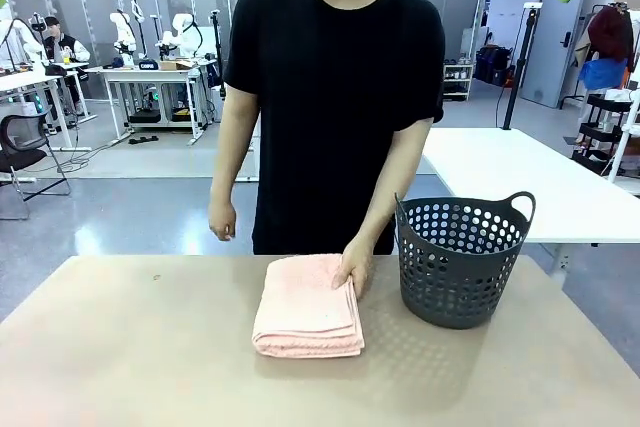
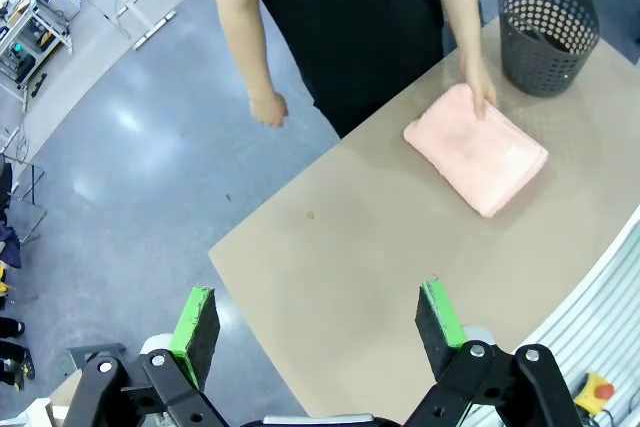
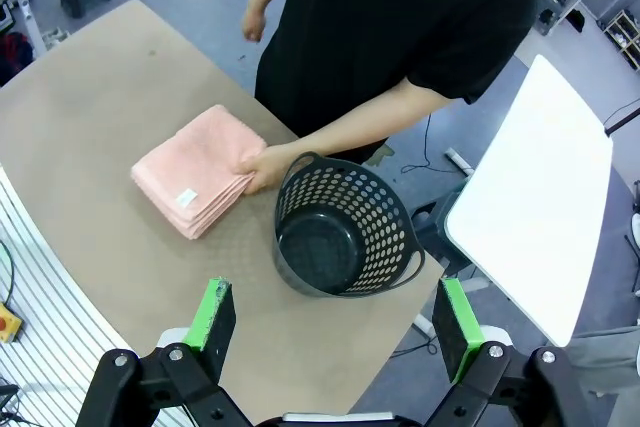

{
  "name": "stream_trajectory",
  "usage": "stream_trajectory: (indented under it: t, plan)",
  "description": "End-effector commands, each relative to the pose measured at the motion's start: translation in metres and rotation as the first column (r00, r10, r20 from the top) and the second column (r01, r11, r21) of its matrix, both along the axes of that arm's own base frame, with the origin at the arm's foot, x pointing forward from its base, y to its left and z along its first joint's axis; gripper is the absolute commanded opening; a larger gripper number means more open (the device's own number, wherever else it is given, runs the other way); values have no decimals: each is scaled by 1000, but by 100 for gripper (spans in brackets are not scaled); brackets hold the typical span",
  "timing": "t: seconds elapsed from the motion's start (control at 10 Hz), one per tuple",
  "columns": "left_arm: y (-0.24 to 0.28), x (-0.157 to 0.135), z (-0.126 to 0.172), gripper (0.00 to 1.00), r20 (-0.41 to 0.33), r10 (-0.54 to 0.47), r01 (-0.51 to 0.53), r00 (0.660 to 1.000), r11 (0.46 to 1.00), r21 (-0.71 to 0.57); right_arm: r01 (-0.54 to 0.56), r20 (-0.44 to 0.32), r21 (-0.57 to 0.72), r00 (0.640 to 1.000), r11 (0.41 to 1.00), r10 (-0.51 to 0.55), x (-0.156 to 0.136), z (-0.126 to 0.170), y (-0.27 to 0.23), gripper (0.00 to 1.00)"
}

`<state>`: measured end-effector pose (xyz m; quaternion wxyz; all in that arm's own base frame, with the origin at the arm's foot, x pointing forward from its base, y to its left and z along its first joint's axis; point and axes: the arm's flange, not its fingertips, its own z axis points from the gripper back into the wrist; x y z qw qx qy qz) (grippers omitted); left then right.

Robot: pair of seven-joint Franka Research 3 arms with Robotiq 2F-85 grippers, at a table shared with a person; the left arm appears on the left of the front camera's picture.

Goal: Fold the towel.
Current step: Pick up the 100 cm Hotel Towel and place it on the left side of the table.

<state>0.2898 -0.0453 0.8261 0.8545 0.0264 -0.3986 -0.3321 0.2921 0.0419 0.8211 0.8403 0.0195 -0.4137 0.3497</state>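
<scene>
Hand (image 1: 356, 265) holding side edge of folded towel (image 1: 306, 320), fingers loosely together; towel in neat stacked layers beside basket (image 1: 463, 259); folding apparently complete, nothing obvious left

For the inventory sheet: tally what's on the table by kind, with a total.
Towel, pink, folded: 1
Basket, dark, perforated: 1
Total: 2
</scene>
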Motion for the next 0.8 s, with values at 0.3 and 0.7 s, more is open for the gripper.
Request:
stream_trajectory:
  t: [0.3,0.7]
  plan:
    - [1,-2,1,100,3,8,-8,1000,1000,1,11,-2,7,1000,1000,-11,-1,0,-1,100]
    - [1,-2,1,100,3,8,-8,1000,1000,1,11,-2,7,1000,1000,-11,-1,0,-1,100]
